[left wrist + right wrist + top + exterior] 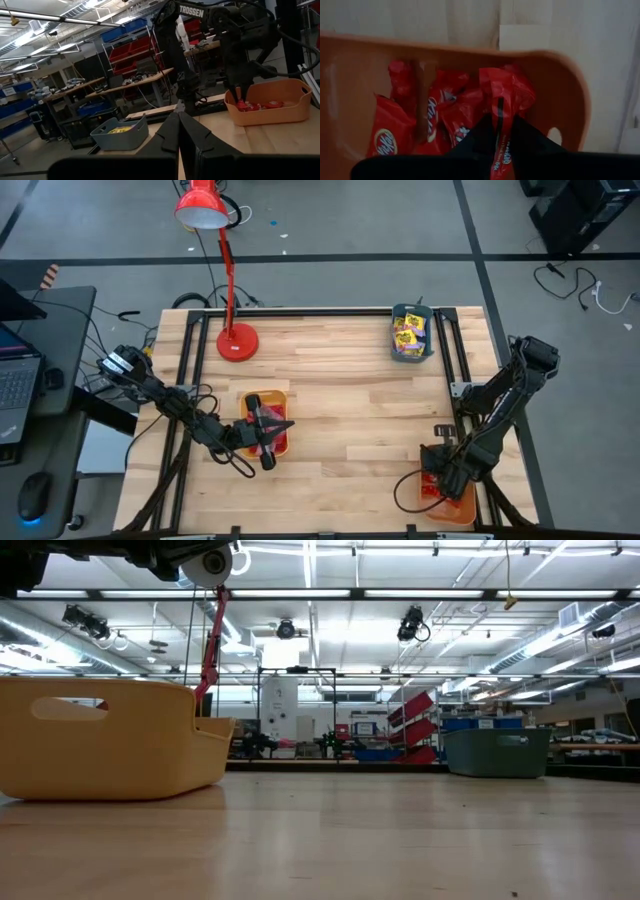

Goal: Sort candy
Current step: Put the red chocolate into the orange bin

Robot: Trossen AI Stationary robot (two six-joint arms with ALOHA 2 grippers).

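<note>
Left end effector over one orange tray, right end effector holding a red candy over another.

On the left of the wooden surface (340, 380), the left end effector (283, 426) hangs just above the orange tray (266, 398) there; its fingers (172, 132) are pressed together and hold nothing. That tray has red candies (275, 442) in it, right under the arm. At the back, towards the right, a teal tray (412, 352) holds yellow candies (405, 332) and some pinkish ones, well apart from both arms. At the near right corner, the right end effector (498, 134) is low over a second orange tray (570, 100). Its fingers (525, 137) are nearly closed and pinch a red candy (497, 92) by its edge. The candy sticks up between the fingertips. More red candies in a pile (425, 120) lie in the tray just beyond it.
</note>
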